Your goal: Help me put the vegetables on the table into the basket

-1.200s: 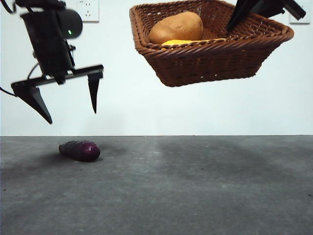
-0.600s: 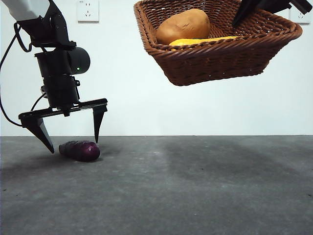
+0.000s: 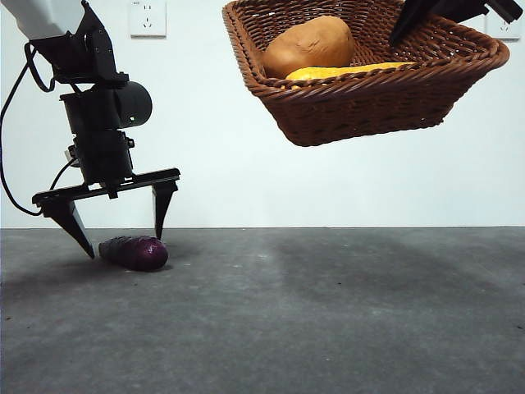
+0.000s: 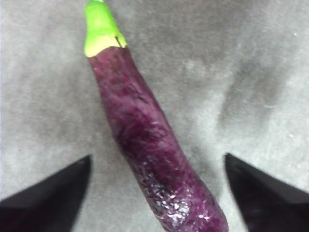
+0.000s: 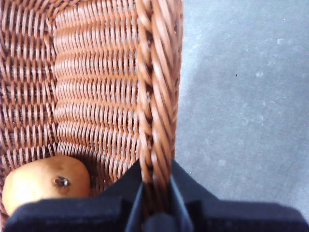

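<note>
Table (image 3: 328, 312) bare but for eggplant. Basket (image 3: 369, 90) held aloft by rim, pinched in right end effector (image 5: 155, 193); potato (image 3: 310, 45), yellow piece (image 3: 344, 72) inside. Left end effector (image 3: 119, 222) spread wide astride eggplant (image 3: 134, 252); should be lowered further, centred, closed gently.

Bare table (image 3: 344, 312) beneath raised basket (image 3: 369, 98)

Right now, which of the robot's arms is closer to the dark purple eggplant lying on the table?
The left. Its gripper hangs open right over the dark purple eggplant, one finger on each side. The right gripper is high up and away, clamped on the brown wicker basket's rim.
</note>
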`<action>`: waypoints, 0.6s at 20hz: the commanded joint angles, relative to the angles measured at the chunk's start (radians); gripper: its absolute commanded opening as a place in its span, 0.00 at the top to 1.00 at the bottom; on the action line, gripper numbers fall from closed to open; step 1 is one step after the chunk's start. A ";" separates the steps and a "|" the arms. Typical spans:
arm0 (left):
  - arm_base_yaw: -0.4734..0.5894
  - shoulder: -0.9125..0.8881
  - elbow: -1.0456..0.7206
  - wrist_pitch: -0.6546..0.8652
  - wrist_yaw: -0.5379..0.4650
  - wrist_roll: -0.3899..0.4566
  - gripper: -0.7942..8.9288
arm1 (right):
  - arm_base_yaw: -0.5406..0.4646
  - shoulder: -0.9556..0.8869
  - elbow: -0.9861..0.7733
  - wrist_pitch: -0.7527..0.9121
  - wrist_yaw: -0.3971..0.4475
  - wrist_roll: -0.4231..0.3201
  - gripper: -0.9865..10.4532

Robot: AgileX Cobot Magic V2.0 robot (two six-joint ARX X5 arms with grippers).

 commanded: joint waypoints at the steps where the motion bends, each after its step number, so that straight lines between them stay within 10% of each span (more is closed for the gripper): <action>1: 0.002 0.019 -0.004 0.002 -0.011 -0.010 0.48 | 0.000 -0.008 0.013 0.020 -0.012 -0.003 0.92; 12: -0.024 0.082 -0.004 0.009 0.005 0.025 0.87 | 0.000 -0.008 0.013 0.005 -0.023 -0.017 0.92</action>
